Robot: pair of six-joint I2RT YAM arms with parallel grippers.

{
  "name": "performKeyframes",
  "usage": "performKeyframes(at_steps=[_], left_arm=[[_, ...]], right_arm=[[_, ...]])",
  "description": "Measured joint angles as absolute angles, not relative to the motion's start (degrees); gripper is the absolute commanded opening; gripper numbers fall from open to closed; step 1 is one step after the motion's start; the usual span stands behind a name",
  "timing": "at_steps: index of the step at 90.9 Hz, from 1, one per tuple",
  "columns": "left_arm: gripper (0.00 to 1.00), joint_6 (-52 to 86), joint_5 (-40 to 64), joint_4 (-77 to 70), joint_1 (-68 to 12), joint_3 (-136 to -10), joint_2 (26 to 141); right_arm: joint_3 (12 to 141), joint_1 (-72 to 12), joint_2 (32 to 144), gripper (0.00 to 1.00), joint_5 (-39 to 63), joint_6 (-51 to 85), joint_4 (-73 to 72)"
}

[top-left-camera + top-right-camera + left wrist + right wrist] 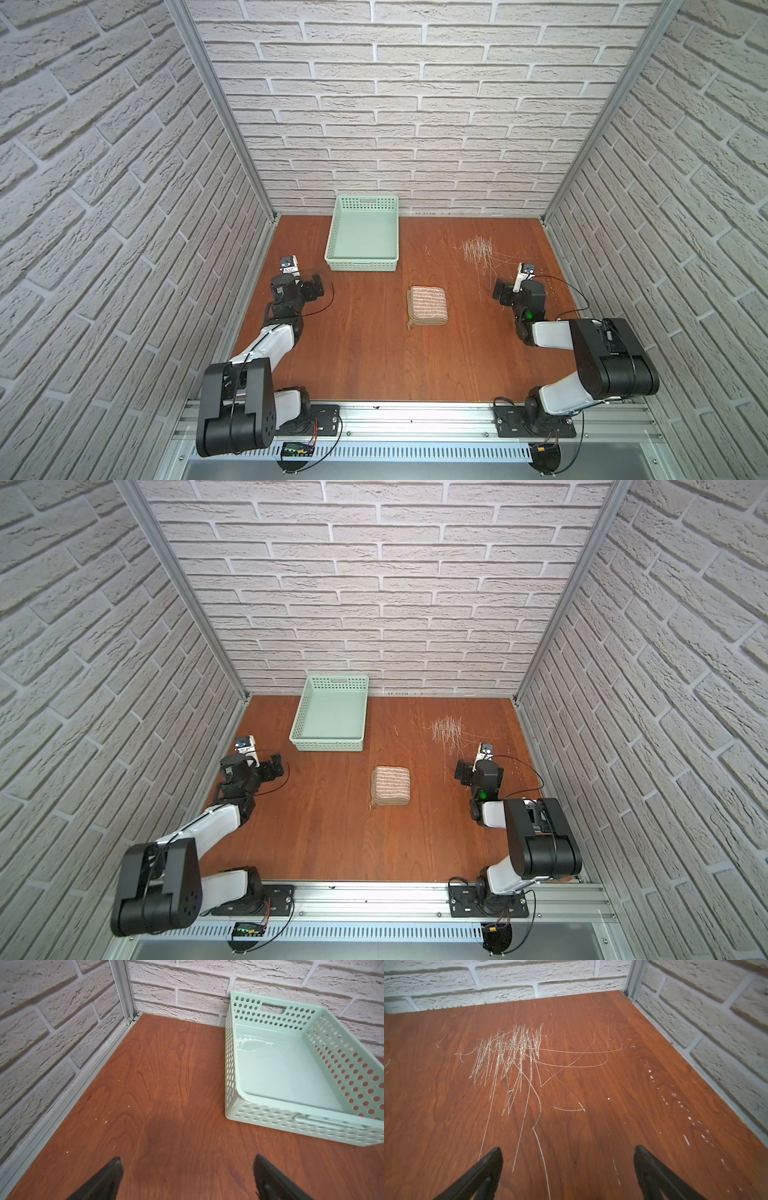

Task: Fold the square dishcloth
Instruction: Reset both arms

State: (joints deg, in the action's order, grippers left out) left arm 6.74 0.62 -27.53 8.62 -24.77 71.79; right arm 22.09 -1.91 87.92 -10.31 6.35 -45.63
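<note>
The square dishcloth (428,306) (392,785) lies in the middle of the wooden table as a compact folded stack, tan-brown with thin cream stripes and a darker edge along its left side. My left gripper (313,286) (274,764) hangs open over the table's left side, well away from the cloth. In the left wrist view the left gripper (188,1160) has only bare wood between its fingers. My right gripper (500,291) (462,773) is open at the right side, also apart from the cloth. The right wrist view shows that gripper (568,1150) holding nothing. Neither wrist view shows the dishcloth.
A mint-green perforated basket (361,264) (328,742) (291,1124) stands against the back wall, left of centre, with nothing in it. A patch of pale scratches (478,249) (512,1053) marks the table at the back right. Brick-patterned walls enclose three sides.
</note>
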Motion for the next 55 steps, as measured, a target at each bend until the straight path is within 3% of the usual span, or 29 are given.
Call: performKeyframes(at_steps=[55], left_arm=[[0.98, 6.17, 0.6, -43.27, 7.51, -22.79, 85.45]], right_arm=[[22.09, -1.91, 87.92, 1.0, -8.1, 5.52, -46.76]])
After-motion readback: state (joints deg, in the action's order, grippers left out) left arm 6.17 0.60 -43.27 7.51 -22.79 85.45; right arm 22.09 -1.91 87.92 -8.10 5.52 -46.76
